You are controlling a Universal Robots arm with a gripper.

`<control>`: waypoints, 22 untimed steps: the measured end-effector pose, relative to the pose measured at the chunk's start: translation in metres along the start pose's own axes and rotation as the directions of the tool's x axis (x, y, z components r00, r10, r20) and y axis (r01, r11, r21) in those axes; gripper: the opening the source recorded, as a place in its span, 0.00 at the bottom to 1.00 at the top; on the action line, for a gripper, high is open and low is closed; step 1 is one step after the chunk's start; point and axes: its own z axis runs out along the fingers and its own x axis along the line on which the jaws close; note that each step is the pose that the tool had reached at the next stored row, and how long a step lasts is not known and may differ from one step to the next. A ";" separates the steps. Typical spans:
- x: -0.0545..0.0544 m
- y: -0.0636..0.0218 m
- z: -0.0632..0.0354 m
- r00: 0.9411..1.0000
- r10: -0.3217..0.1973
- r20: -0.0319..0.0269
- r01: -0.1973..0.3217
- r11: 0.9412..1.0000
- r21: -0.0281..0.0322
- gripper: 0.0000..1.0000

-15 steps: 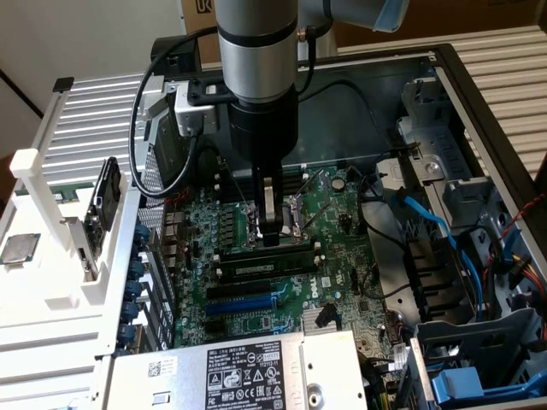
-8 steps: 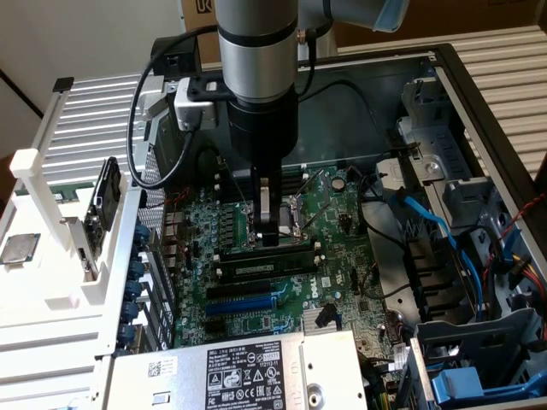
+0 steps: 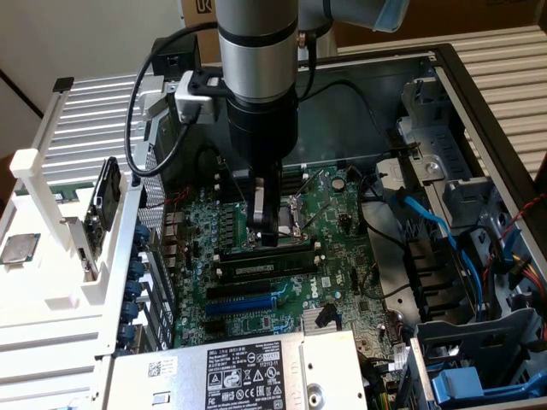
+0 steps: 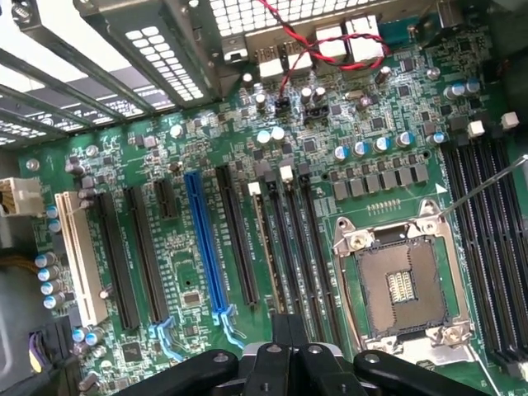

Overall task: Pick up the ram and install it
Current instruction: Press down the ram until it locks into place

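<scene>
Here, end effector (image 3: 267, 232) pressed together, poised low over the motherboard (image 3: 342, 256) just above the ram (image 3: 265, 266), which lies dark green in a memory slot beside the CPU socket (image 4: 404, 285). Seen from the wrist: fingertips (image 4: 289, 330) closed over the slots, blue expansion slot (image 4: 206, 247) nearby. Seen from outside: open case, blue cables (image 3: 432, 224).

Below me: green motherboard (image 4: 346, 157), blue expansion slot (image 4: 205, 247), bare CPU socket (image 4: 402, 285); blue cables (image 3: 427, 218) lie toward the exterior view's right.
</scene>
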 end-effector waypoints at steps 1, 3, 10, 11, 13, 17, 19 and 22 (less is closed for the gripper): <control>0.000 0.0000 0.0000 1.000 0.016 0.000 -0.016 1.000 -0.001 0.10; 0.000 0.0000 0.0000 0.999 0.049 0.000 -0.049 0.999 -0.002 0.10; 0.000 0.0000 0.0000 0.987 0.158 0.000 -0.158 0.987 -0.006 0.10; 0.000 0.0000 0.0000 0.985 0.172 0.000 -0.172 0.985 -0.007 0.10; 0.000 0.0000 0.0000 0.979 0.202 0.000 -0.202 0.979 -0.008 0.10; 0.000 0.0000 0.0000 0.965 0.261 0.000 -0.261 0.965 -0.010 0.10; 0.000 0.0000 0.0000 0.957 0.289 -0.001 -0.289 0.957 -0.011 0.10; 0.000 0.0000 0.0000 0.944 0.331 -0.001 -0.331 0.944 -0.013 0.10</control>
